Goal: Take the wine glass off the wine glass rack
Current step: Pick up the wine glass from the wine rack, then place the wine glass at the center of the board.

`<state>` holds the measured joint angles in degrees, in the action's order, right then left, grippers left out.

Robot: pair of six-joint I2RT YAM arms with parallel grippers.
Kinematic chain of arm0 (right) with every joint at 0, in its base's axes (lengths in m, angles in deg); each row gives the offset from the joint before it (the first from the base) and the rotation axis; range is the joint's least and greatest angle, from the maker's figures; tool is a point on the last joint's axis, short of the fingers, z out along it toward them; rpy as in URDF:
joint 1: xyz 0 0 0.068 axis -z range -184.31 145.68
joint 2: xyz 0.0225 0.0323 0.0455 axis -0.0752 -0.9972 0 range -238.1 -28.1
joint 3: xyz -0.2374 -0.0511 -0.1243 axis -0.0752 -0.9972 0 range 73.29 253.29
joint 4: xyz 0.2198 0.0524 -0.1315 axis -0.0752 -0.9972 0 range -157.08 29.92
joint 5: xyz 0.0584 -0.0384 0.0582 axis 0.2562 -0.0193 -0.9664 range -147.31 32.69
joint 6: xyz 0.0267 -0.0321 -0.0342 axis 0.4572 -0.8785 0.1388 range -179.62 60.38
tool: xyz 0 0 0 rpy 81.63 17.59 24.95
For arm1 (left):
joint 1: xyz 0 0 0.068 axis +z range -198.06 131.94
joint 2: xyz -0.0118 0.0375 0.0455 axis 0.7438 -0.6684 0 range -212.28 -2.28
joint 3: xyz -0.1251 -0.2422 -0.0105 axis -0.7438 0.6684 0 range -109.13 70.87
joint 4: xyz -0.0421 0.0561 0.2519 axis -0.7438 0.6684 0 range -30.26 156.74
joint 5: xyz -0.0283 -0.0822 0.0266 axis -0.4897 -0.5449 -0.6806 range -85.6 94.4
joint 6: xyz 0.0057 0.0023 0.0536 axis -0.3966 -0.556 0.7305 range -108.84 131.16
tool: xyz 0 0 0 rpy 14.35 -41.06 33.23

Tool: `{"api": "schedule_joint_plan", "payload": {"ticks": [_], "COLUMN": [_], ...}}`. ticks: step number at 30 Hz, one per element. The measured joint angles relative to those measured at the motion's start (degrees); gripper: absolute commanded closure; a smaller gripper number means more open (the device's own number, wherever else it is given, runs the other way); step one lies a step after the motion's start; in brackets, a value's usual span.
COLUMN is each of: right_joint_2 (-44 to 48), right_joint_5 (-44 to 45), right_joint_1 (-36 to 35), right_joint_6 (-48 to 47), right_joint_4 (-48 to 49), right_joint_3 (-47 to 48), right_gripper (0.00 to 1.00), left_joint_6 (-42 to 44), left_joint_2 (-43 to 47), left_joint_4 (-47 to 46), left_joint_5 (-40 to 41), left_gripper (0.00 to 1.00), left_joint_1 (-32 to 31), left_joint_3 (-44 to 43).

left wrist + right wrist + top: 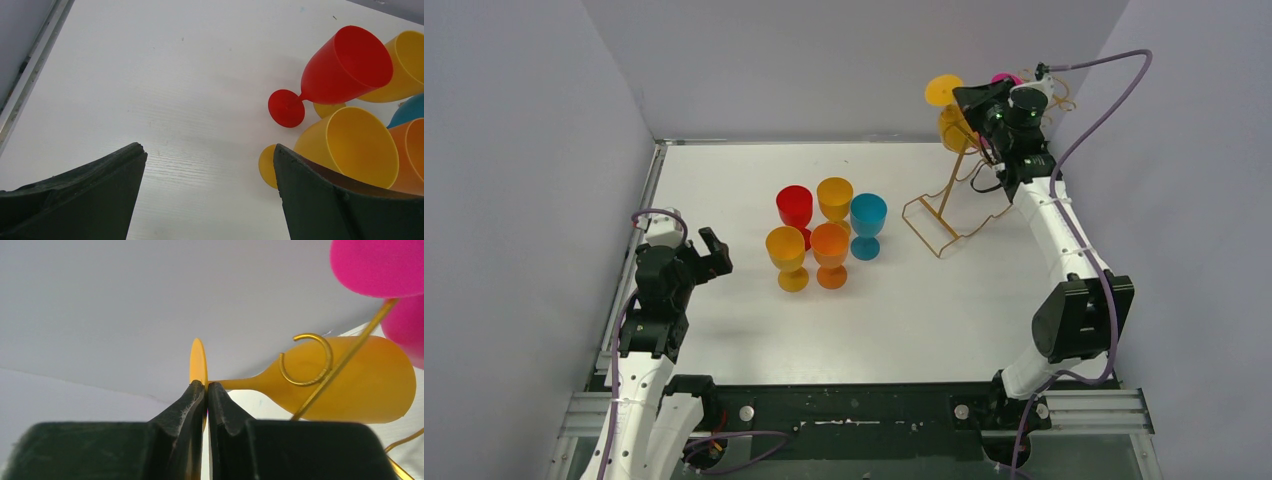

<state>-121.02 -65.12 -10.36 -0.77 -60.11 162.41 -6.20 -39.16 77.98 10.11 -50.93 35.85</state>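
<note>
— Two fingers of the right gripper (206, 385) are pressed onto a thin yellow disc. Is that the grasp?

— Yes. It is clamped on the foot of the wine glass (370, 390), which is held bowl down near the top of the wine glass rack (345, 359). I judge the step in hand to be the carry away: the glass is gripped and already off its hook.

— What does the next move call for?

— Carrying the glass away from the rack. From the wrist view I can tell that the stem is already out of the looped hook.

— And what else is around?

— The left gripper (209, 150) hovers far left of the rack, jaws apart and holding nothing. Between it and the rack, five glasses (829, 240) stand on the table (724, 190), well apart from the rack. On the rack itself a pink glass (375, 265) hangs just beside the yellow one, so a sideways swing could knock it.
</note>
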Motion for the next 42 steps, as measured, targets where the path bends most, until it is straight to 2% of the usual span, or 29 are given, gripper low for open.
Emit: {"api": "schedule_joint_plan", "payload": {"ticks": [5, 18, 28, 35, 42], "right_joint_2": [-3.15, -5.38, -5.05, 6.03, 15.04], "right_joint_5": [-7.06, -21.55, -29.59, -31.19, -33.07], "right_joint_1": [0.0, -0.94, -5.64, -11.63, -14.56], "right_joint_6": [-2.97, -6.86, -13.05, -18.16, -21.09], "right_joint_4": [0.0, 0.46, 2.08, 7.52, 12.04], "right_joint_3": [4.04, 7.65, 11.74, -4.48, -8.39], "right_gripper": [1.0, 1.0, 1.0, 1.0, 1.0], "left_joint_6": [0.0, 0.02, 0.26, 0.55, 1.31], "left_joint_2": [-0.09, -0.22, -0.31, -0.31, -0.31], "left_joint_4": [0.0, 0.0, 0.02, 0.0, 0.07], "left_joint_5": [-0.04, -0.26, -0.5, -0.57, -2.19], "left_gripper": [0.03, 0.03, 0.03, 0.03, 0.03], "left_joint_1": [0.0, 0.0, 0.0, 0.0, 0.0], "left_joint_3": [0.0, 0.0, 0.0, 0.0, 0.0]}}
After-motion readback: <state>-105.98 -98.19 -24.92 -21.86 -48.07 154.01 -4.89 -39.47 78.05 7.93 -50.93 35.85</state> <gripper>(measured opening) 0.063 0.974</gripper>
